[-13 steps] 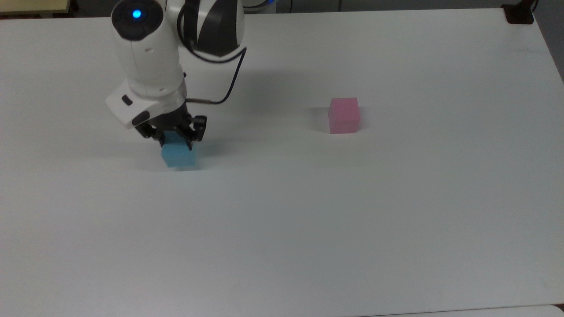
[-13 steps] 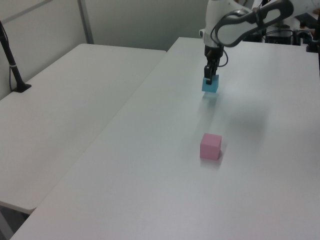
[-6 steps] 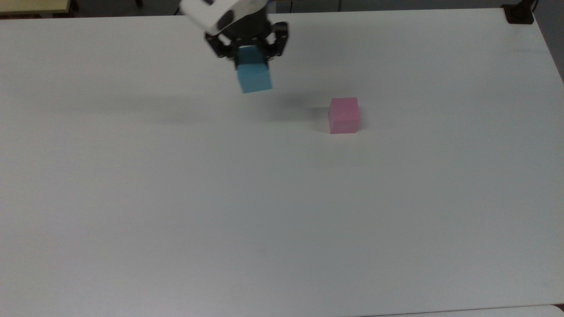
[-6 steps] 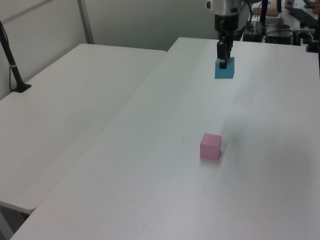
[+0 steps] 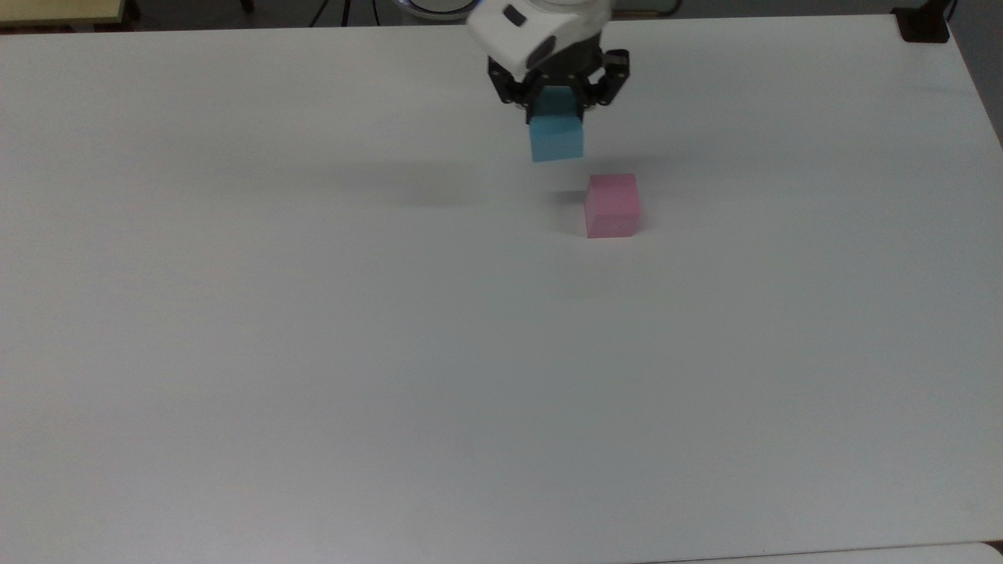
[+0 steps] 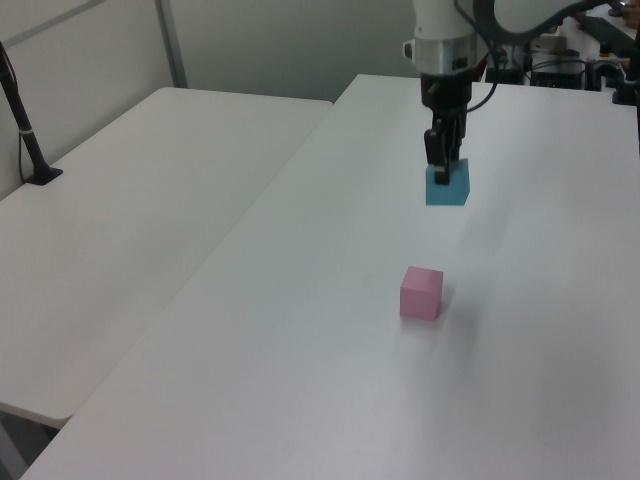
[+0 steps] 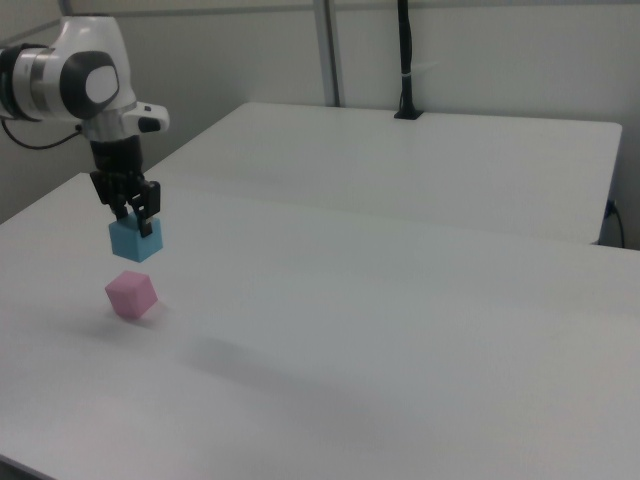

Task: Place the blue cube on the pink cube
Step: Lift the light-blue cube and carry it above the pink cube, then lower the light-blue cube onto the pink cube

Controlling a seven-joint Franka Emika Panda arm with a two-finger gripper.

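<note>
my hand [image 5: 557,100]: clamped on the blue cube, raised off the desk
blue cube [image 5: 556,138]: hanging in my grip, in the air, up and to the top view's left of the pink cube
pink cube [image 5: 612,205]: resting on the white desk [image 5: 392,352], not touching the blue one

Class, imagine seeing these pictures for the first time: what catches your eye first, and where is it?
The blue cube stands out, held in the air by the end effector near the top view's upper middle. Just below and to its right in the top view, the pink cube sits alone on the white table.
</note>
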